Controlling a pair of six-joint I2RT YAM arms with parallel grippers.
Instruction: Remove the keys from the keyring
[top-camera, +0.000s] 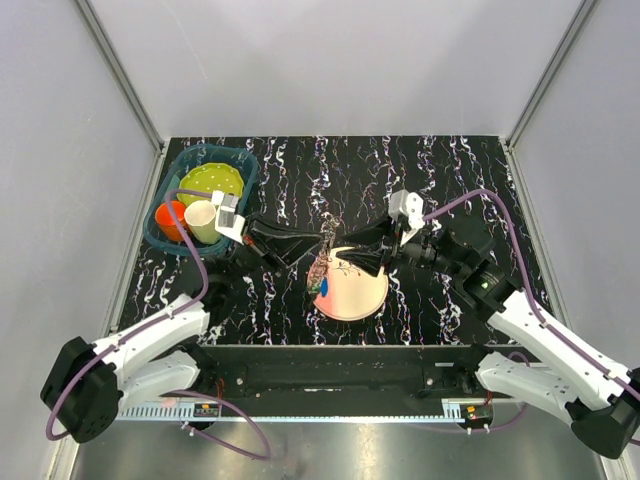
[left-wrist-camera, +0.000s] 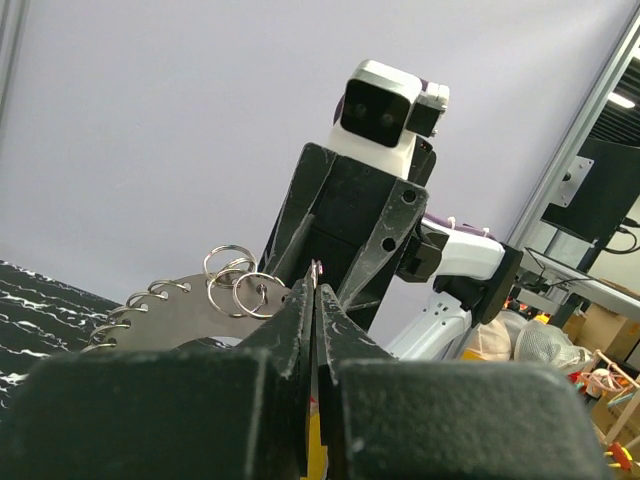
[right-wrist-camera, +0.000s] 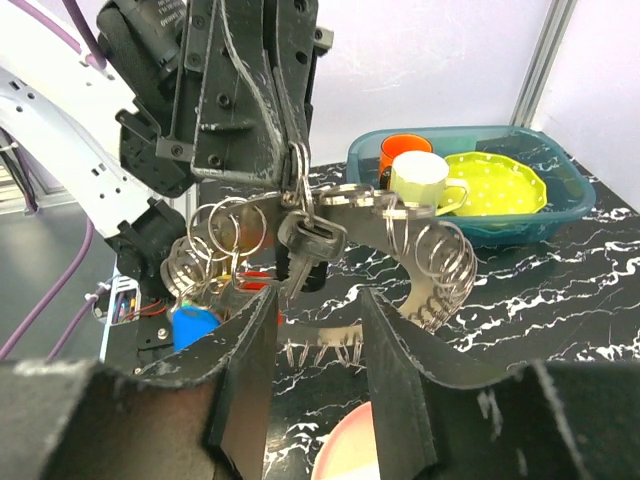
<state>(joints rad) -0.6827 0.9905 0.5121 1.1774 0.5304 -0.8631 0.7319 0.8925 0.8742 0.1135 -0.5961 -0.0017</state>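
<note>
My left fingers (left-wrist-camera: 285, 335) are pinched shut on the thin silver spiky-rimmed keyring (left-wrist-camera: 165, 318), holding it up above the round pink plate (top-camera: 362, 298). My right fingers (right-wrist-camera: 245, 380) stand open astride a dark-headed metal key (right-wrist-camera: 312, 240), unclamped. Next, I reckon: close, then work it off.

Basket (right-wrist-camera: 530, 228) holds orange cup (top-camera: 170, 218), cream cup (top-camera: 202, 220), yellow plate (top-camera: 212, 180); pink plate (top-camera: 360, 295) apart.

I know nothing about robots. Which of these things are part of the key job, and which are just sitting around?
Part of the job: the keyring, pinched by the left fingers; the keys hanging from it; the right fingers, open near them.

Just lying about: pink plate; blue basket holding an orange cup, a cream cup and a yellow-green plate.
</note>
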